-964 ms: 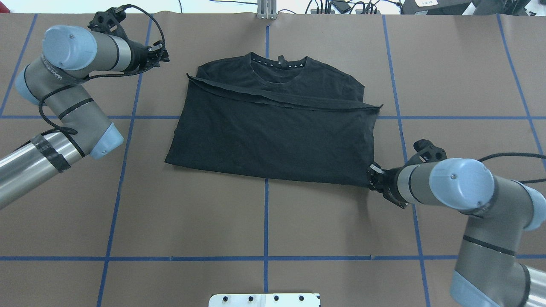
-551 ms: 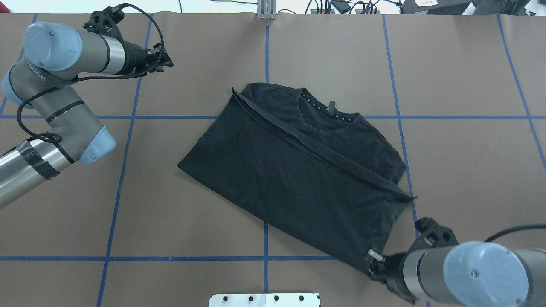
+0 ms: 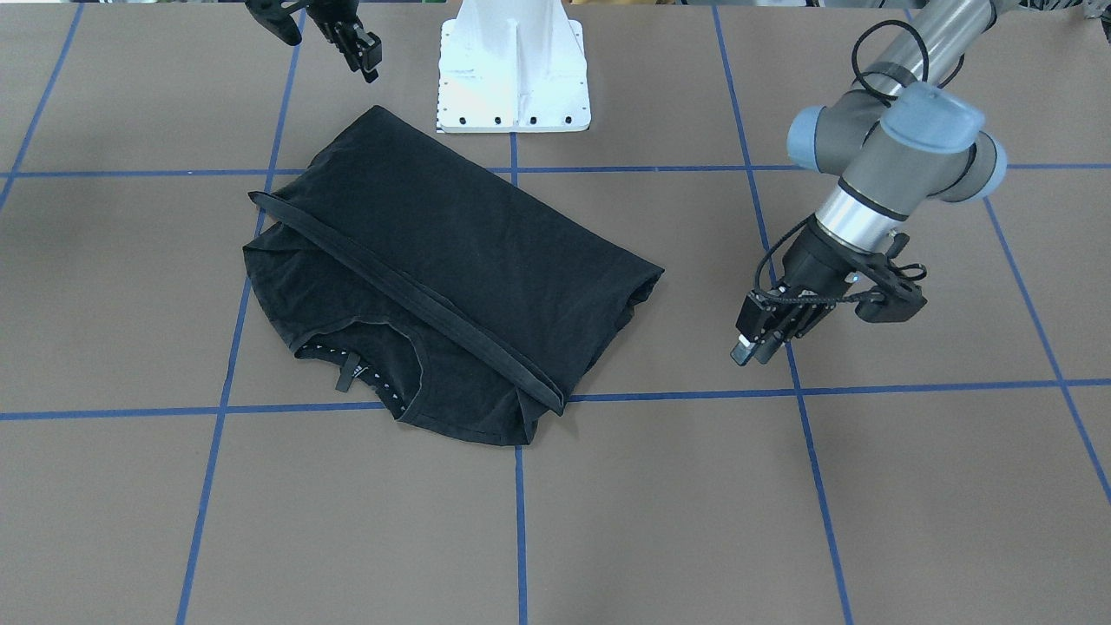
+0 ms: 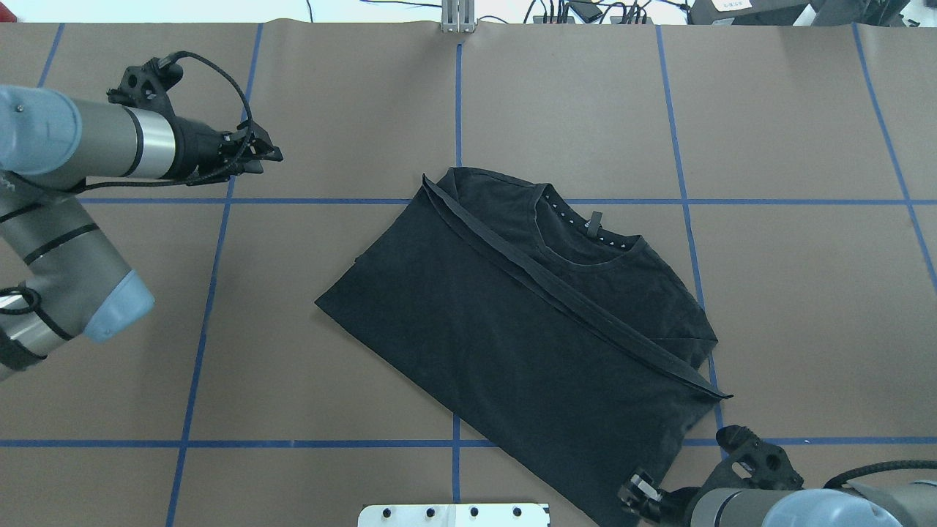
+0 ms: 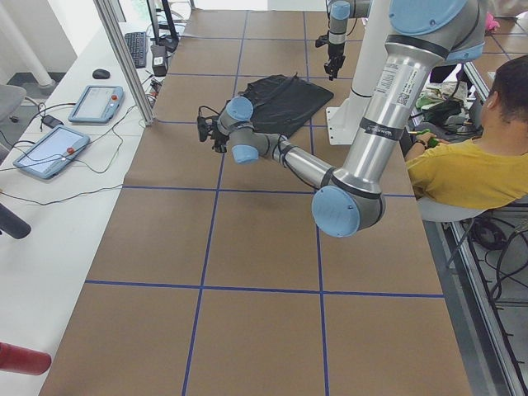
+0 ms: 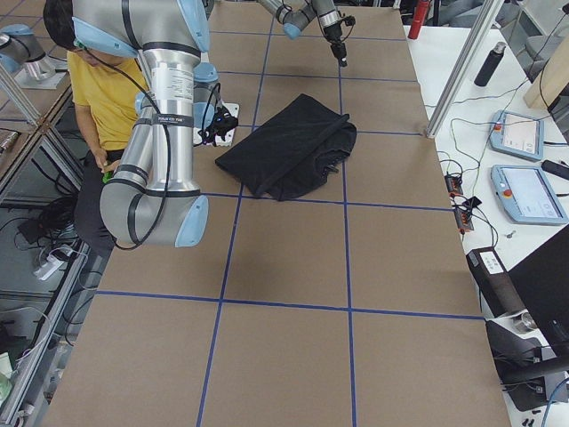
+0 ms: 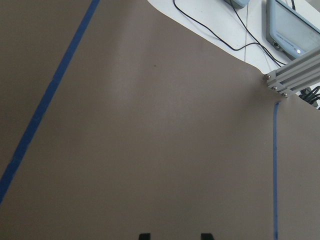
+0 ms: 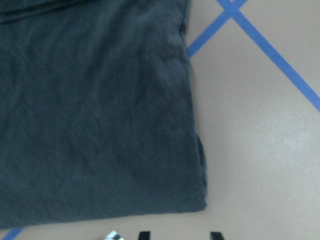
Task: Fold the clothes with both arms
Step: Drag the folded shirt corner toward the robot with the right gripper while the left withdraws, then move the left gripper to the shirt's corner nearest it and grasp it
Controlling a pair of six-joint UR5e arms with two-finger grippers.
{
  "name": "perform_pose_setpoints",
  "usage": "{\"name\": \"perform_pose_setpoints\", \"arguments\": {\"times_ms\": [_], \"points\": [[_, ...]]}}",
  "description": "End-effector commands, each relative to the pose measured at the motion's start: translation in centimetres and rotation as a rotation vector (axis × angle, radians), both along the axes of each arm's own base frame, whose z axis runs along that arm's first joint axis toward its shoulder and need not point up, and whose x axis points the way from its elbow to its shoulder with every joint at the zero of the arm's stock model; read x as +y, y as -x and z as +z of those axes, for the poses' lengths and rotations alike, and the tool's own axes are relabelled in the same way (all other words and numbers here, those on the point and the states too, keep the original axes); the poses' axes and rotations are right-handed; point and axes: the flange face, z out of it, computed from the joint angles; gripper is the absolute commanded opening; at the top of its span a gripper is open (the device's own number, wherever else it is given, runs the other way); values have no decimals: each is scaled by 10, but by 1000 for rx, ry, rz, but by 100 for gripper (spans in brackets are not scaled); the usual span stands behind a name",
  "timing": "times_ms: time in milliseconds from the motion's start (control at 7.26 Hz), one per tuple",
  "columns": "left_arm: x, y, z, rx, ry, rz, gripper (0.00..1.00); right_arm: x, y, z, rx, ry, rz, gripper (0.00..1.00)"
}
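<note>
- Black T-shirt (image 4: pixel 512 329), half-folded, lies skewed mid-worktop (image 4: pixel 293 410); its near corner sits just ahead of my right tool (image 4: pixel 633 494), jaws apart, empty.
- Left tool (image 4: pixel 271 155) also parted, empty, well clear; right tool's nearer.

Brown table (image 4: pixel 329 380) under a blue tape grid (image 4: pixel 293 443), grey tablet (image 5: pixel 48 150) (cabled) alongside, seated person (image 5: pixel 470 169).

The left arm (image 4: pixel 102 143) and right arm (image 4: pixel 794 511) are silver-grey tubes with light blue joint caps. Black cables (image 4: pixel 886 467) run to black fingers (image 3: pixel 752 328).
</note>
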Motion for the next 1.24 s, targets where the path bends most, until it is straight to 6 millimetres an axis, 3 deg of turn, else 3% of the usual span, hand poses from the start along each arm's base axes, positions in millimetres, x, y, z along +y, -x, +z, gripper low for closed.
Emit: {"name": "perform_pose_setpoints", "arguments": {"times_ms": [0,275,826,964,1101], "points": [[70,-61,-2,34,57,64,58,-53,-13,-21,-50,-20,129,100],[129,-122,7,-80,69,61,58,-58,-9,-22,-45,-78,142,100],[148,-131,25,-135,78,79,58,-62,-3,-27,-53,-96,160,100],[148,-131,24,-133,78,80,55,-62,-3,-25,-50,-97,161,100],[148,-131,23,-131,78,80,45,-62,-3,-25,-50,-97,161,100]]}}
